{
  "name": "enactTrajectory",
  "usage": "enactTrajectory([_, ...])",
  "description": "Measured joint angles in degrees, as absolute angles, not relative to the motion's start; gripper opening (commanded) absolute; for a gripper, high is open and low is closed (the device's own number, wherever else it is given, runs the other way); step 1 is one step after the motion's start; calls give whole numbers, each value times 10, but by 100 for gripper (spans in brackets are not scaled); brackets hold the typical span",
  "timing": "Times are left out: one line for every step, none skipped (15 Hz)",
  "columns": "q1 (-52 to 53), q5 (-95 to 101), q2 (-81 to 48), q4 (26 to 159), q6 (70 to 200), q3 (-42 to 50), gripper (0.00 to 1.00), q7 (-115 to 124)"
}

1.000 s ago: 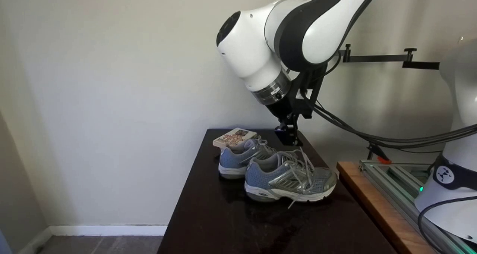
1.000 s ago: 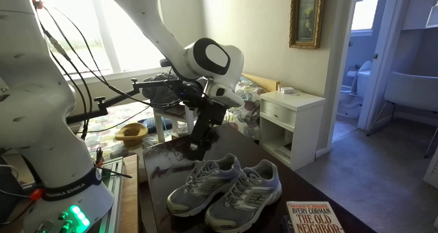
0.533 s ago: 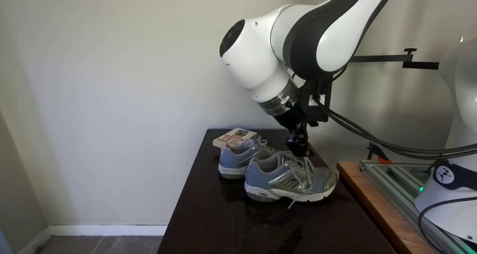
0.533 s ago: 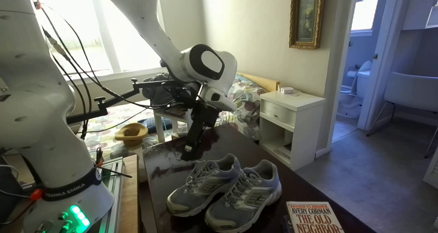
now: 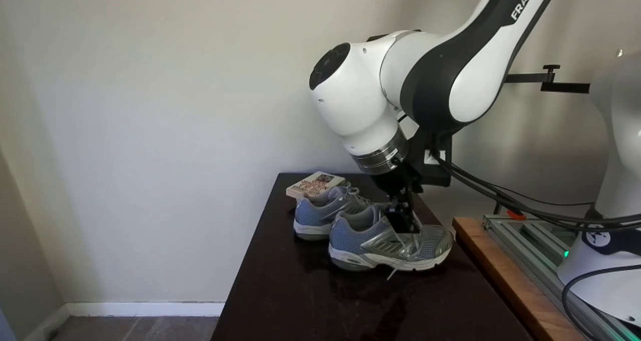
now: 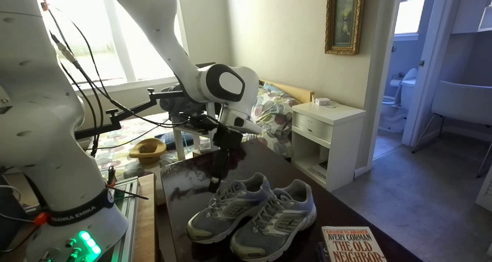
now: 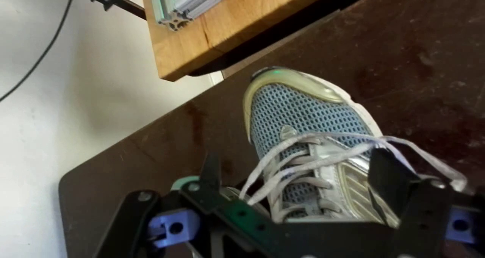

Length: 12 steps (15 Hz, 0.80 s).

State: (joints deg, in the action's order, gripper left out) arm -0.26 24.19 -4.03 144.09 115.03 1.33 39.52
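Observation:
A pair of blue-grey running shoes stands side by side on a dark table. My gripper [image 7: 301,174] is open, with its black fingers well apart over the laced front of one shoe [image 7: 310,110]. Loose pale laces [image 7: 326,157] cross between and past the fingers. I cannot tell whether a finger touches the shoe or laces. In an exterior view the gripper [image 5: 406,226] overlaps that shoe [image 5: 365,243]. The gripper also shows in an exterior view [image 6: 215,185], just beside the same shoe [image 6: 226,216]. The second shoe [image 5: 315,216] stands alongside; it also shows here [image 6: 275,227].
A paperback book [image 5: 315,185] lies beyond the second shoe, also seen in an exterior view [image 6: 353,244]. A wooden board [image 5: 501,276] with aluminium rails runs along the dark table [image 5: 370,311]. Cables [image 5: 526,213] hang from the arm. A white nightstand [image 6: 328,119] stands behind the table.
The arm has come down, bringing the open gripper from above the shoes to the level of one shoe's laces. It has also shifted slightly sideways. The shoes and book have not moved.

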Motion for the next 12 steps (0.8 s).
enactTrajectory([-3, 242, -41, 1447, 1175, 15, 100, 395])
enactTrajectory([-4, 243, -41, 1453, 1198, 16, 100, 396])
enactTrajectory([-4, 244, -41, 1458, 1216, 17, 100, 396])
enactTrajectory([-5, 245, -41, 1463, 1233, 18, 100, 397])
enactTrajectory([-5, 246, -41, 1467, 1250, 19, 100, 399])
enactTrajectory([-5, 248, -41, 1470, 1265, 20, 100, 402])
enactTrajectory([-5, 248, -41, 1472, 1278, 21, 100, 404])
enactTrajectory([-5, 248, -41, 1474, 1290, 23, 100, 405])
enactTrajectory([-5, 249, -41, 1475, 1299, 23, 100, 408])
enactTrajectory([-5, 249, -41, 1476, 1307, 24, 100, 410])
enactTrajectory([-5, 249, -41, 1476, 1314, 24, 100, 413])
enactTrajectory([-5, 250, -41, 1476, 1319, 24, 100, 418])
